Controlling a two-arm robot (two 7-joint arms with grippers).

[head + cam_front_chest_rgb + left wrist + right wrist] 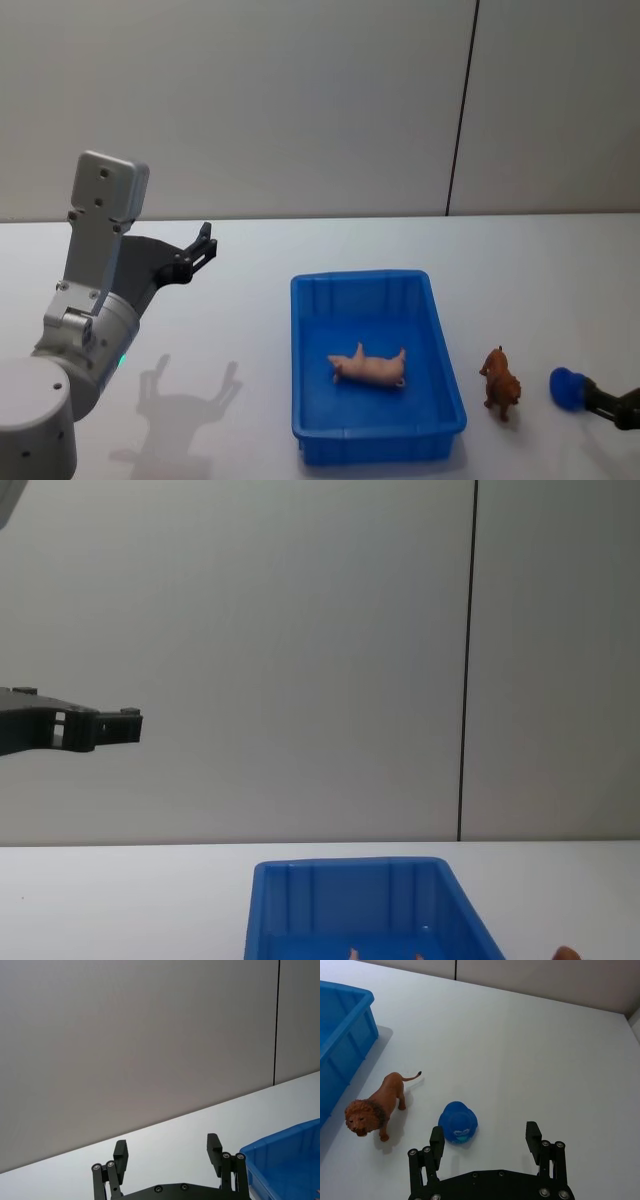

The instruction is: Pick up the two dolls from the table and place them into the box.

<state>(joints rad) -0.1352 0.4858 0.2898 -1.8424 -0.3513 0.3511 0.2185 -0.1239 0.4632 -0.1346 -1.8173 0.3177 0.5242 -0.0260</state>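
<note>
One pale pink doll [368, 368] lies on its side on the floor of the blue box [300, 360]. Right of the box, a brown lion figure [500, 382] stands on the white table [240, 300]. In the right wrist view the lion [375, 1105] faces the camera. My right gripper [485, 1132] is open low over the table, just right of a small blue round object [458, 1123] that sits beside its left finger. My left gripper [205, 245] hangs open, raised well above the table to the left of the box.
The blue round object [567, 388] lies right of the lion, near the table's right front. A grey wall with a dark vertical seam [460, 110] rises behind the table. Bare tabletop stretches left of the box and behind it.
</note>
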